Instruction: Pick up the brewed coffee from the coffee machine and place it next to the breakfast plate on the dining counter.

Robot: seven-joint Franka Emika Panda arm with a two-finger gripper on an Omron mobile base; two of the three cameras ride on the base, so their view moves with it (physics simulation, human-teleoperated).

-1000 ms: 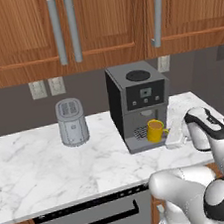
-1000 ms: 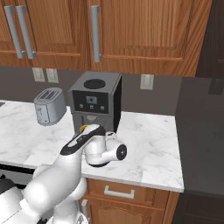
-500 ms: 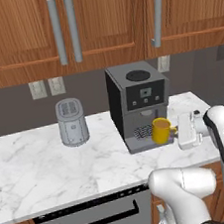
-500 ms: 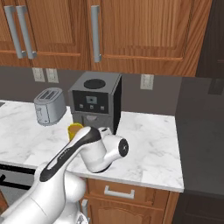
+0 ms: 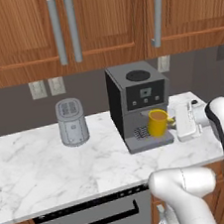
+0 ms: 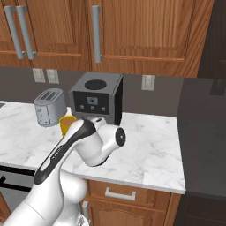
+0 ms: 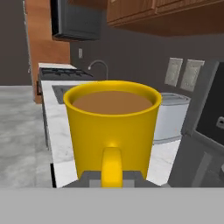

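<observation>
The brewed coffee (image 5: 157,122) is a small yellow mug with brown liquid, held in the air by my gripper in front of the dark coffee machine (image 5: 138,100). Its handle points right toward my gripper (image 5: 175,121), which reaches in level from the right. In the hand view the mug (image 7: 111,122) looms close, and my gripper (image 7: 111,180) has its two fingertips pressed against either side of the handle, shut on it. From the right base view the mug (image 6: 66,125) peeks out behind my arm, beside the machine (image 6: 97,98). The breakfast plate and dining counter are out of view.
A silver toaster (image 5: 72,122) stands left of the machine on the white marble worktop (image 5: 41,168). Wooden wall cabinets (image 5: 62,25) hang above the machine. A dishwasher door with a dark handle (image 5: 96,221) sits below the worktop edge. The worktop ends right of my hand.
My hand has moved up and out away from the machine, carrying the mug by its handle. The mug looks slightly higher than before.
</observation>
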